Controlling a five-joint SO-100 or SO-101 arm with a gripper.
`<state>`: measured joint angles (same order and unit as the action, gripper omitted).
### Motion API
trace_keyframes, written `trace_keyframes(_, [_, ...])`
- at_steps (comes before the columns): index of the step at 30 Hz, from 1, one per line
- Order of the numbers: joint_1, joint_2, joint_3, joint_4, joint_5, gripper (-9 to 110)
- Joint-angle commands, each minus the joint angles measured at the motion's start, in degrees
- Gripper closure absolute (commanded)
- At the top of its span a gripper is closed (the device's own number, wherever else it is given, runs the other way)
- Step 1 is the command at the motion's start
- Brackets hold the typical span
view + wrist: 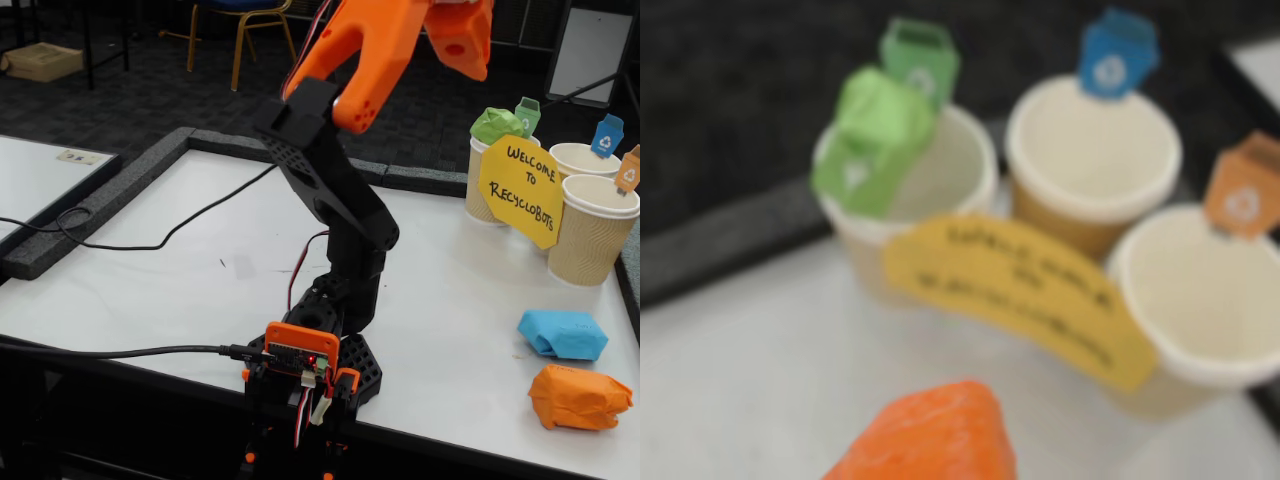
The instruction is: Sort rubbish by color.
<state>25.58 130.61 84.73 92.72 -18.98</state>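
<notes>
Orange wad [580,397] and blue wad [563,334] lie unsorted near the bench's [200,290] right front corner; green wad [497,125] already sits in its cup [482,190]. Raised tool [440,40] appears empty; its jaw state cannot be told.

Three crumpled paper wads: one green [497,125] resting in the mouth of a cup, one blue [563,334] and one orange [580,397] on the desk [200,280]. Three beige paper cups [590,232], each carrying one small recycling tag [607,135]: green, blue, orange. One yellow welcome sign [520,190]. One robot arm [340,200].
</notes>
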Motion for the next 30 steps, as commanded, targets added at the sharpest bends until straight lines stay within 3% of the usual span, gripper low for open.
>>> trace_keyframes(1, [2.55, 5.45, -0.62, -0.53, 4.57, 101])
trace_keyframes(10, [8.35, 6.86, -0.62, -0.18, 5.54, 101])
trace_keyframes(30, [7.47, 6.59, -6.06, -1.05, 5.54, 101])
